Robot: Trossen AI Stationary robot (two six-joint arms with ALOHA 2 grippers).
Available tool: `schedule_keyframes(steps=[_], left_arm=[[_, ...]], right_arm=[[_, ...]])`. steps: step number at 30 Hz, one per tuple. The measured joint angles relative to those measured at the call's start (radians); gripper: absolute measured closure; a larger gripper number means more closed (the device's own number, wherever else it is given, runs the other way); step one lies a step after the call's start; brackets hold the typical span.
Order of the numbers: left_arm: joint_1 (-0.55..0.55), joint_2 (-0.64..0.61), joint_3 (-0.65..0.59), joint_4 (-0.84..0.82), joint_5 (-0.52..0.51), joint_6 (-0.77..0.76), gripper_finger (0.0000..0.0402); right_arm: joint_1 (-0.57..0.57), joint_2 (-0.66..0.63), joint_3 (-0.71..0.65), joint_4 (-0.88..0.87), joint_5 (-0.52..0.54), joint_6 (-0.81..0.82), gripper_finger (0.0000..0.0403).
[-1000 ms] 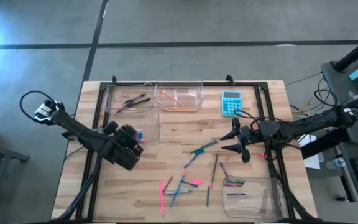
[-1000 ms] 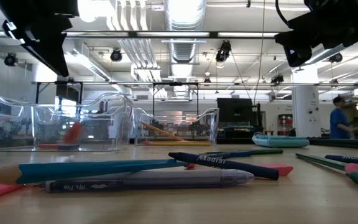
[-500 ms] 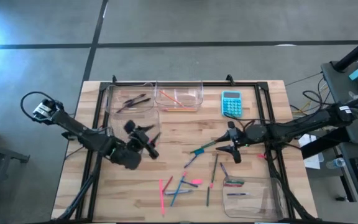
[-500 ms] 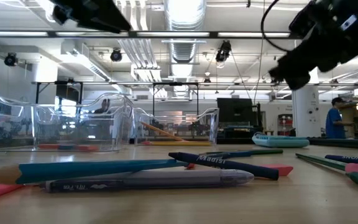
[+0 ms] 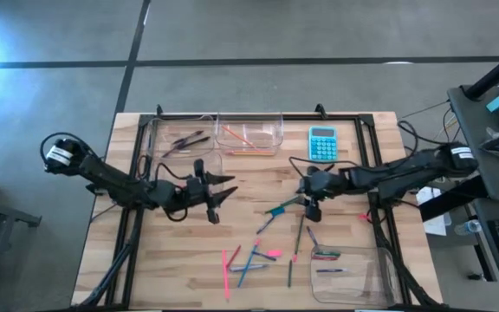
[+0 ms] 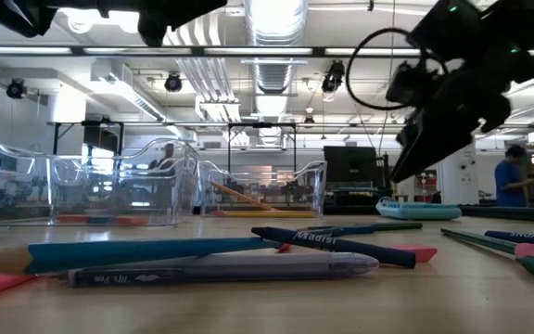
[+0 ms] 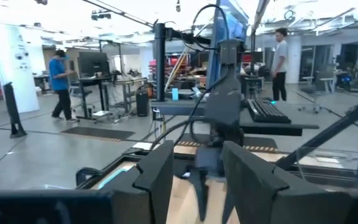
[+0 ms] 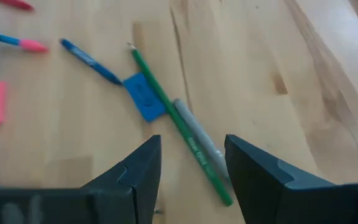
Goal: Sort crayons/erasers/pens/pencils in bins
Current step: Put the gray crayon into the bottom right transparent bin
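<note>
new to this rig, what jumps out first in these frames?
Both arms reach toward the table's middle: the right gripper, open, hovers above a green pencil and blue eraser, while the left gripper hangs empty beside the clear bins. Loose pens and crayons litter the near side.

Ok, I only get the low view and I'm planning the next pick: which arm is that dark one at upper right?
Observer: The right arm. From above, the right gripper hangs over the loose items mid-table.
Operator: Holding anything?
Observer: No. Its wrist view shows it open and empty above a green pencil, with a blue eraser beside it.
Operator: And the left one?
Observer: The left gripper is open and empty, pointing level across the table toward the right arm.
</note>
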Motion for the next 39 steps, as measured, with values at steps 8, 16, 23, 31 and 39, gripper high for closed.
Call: schedule_keyframes(steps=[8,16,23,31,39], left_arm=[[-0.002,0.010,0.004,-0.007,0.081,-0.031,0.0277],[-0.010,0.011,0.003,-0.027,0.091,-0.064,0.0277],[-0.014,0.011,0.004,-0.053,0.092,-0.108,0.0277],[-0.014,0.011,0.004,-0.053,0.091,-0.111,0.0277],[-0.014,0.011,0.004,-0.056,0.091,-0.111,0.0277]], right_arm=[[-0.117,0.187,0.109,-0.109,-0.048,-0.116,0.0236],[-0.142,0.264,0.116,-0.113,-0.074,-0.200,0.0236],[-0.142,0.274,0.117,-0.107,-0.073,-0.232,0.0237],[-0.160,0.276,0.114,-0.093,-0.082,-0.230,0.0283],[-0.167,0.276,0.112,-0.088,-0.069,-0.247,0.0383]])
